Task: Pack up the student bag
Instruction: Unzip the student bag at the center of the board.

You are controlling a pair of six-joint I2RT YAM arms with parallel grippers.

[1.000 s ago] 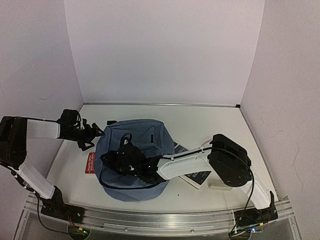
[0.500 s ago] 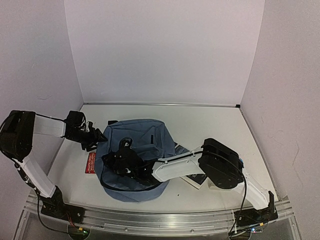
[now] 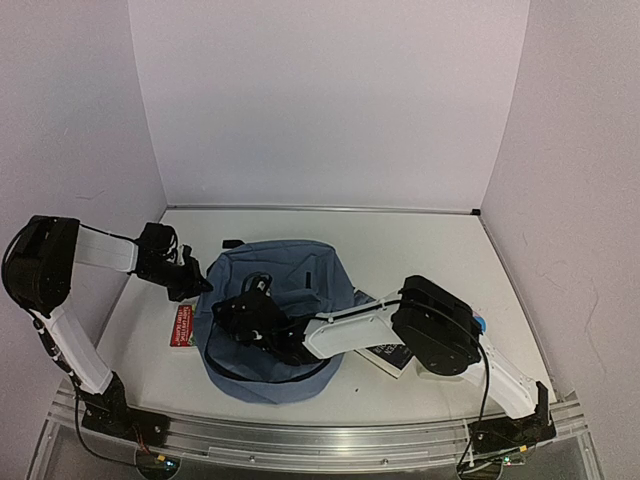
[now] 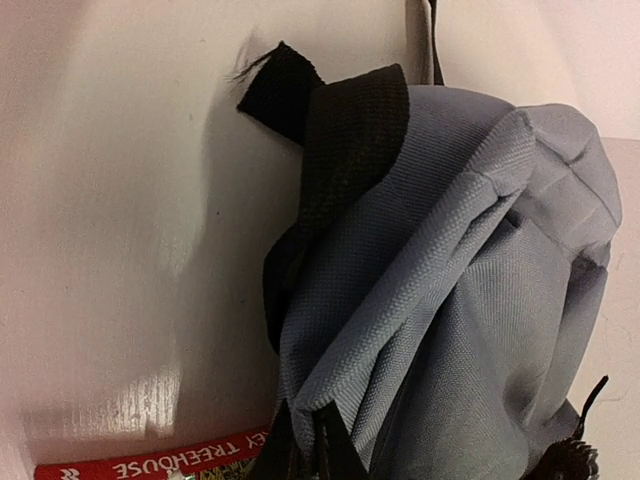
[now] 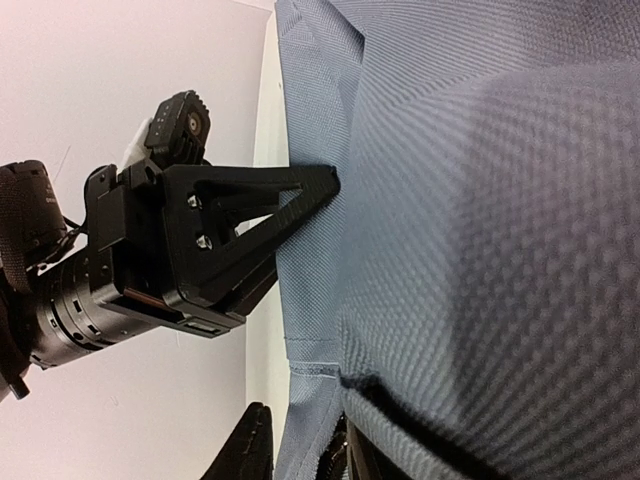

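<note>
Student bag (image 3: 300, 275) lies just right of my left gripper (image 3: 196, 284), now pinched shut on its edge, open before. The right gripper is part open, straddling the bag's fabric.

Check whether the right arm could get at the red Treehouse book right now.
Probably not: the red book lies past the left edge of the backpack, close to the left claw clamped on that fabric, and the right claw itself straddles backpack fabric.
</note>
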